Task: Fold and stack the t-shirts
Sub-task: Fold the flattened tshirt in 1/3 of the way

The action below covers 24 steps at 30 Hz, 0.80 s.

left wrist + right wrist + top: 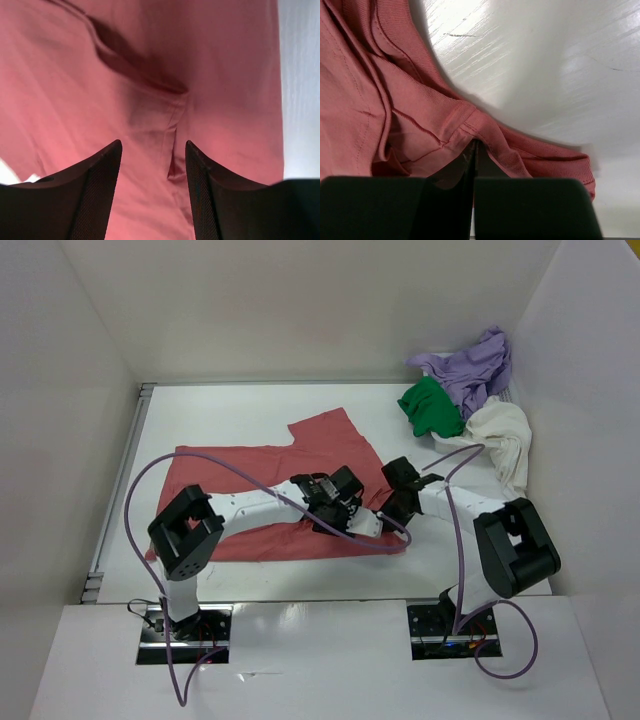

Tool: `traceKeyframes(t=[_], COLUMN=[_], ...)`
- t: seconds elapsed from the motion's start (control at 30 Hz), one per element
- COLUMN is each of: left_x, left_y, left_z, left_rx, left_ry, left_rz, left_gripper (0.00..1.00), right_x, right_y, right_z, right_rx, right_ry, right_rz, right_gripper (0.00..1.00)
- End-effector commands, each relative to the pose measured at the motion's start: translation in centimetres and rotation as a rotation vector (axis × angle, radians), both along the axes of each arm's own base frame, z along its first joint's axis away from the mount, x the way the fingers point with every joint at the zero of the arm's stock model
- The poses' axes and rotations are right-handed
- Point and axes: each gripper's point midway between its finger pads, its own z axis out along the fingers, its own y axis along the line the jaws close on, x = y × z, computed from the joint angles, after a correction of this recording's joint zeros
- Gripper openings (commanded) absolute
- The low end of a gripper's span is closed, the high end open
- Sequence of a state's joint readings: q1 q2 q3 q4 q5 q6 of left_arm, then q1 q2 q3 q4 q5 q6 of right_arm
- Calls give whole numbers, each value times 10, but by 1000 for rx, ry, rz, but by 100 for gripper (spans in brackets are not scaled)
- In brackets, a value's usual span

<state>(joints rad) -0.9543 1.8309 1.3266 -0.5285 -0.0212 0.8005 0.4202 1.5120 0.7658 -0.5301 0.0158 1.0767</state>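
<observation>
A salmon-red t-shirt [240,475] lies spread on the white table [230,410], left of centre. My left gripper [338,512] hovers open just over its right part. In the left wrist view a creased seam [172,135] runs between the two dark fingers, and the left gripper [152,145] holds nothing. My right gripper [378,523] is at the shirt's right edge. It is shut, and the right gripper [474,142] pinches the shoulder of the salmon-red t-shirt [360,100]. The lavender [475,365], green [430,408] and cream-white [500,440] t-shirts are heaped at the back right.
White walls close in the table at the back [300,300], left and right. A metal rail [115,500] runs along the left edge. Purple cables [250,480] loop over both arms and across the red shirt.
</observation>
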Motion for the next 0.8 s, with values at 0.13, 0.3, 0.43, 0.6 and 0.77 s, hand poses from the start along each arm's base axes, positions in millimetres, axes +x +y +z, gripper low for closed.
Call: traceKeyframes(t=[0.13, 0.3, 0.43, 0.6, 0.77], left_x=[-9, -11, -6, -7, -9], left_y=[-30, -29, -30, -26, -19], left_z=[-7, -20, -23, -34, -41], left_rx=[-105, -81, -72, -53, -28], left_ry=[97, 90, 77, 75, 77], left_rz=[-27, -45, -37, -40, -44], left_gripper=[60, 57, 51, 37, 24], right_x=[-5, -6, -5, -8, -10], right_y=[-14, -14, -12, -13, -13], right_z=[-12, -12, -13, -16, -14], right_rx=[-13, -15, -6, -9, -10], right_ry=[1, 0, 4, 12, 13], right_rz=[-52, -43, -40, -40, -40], right_gripper=[0, 0, 0, 0, 0])
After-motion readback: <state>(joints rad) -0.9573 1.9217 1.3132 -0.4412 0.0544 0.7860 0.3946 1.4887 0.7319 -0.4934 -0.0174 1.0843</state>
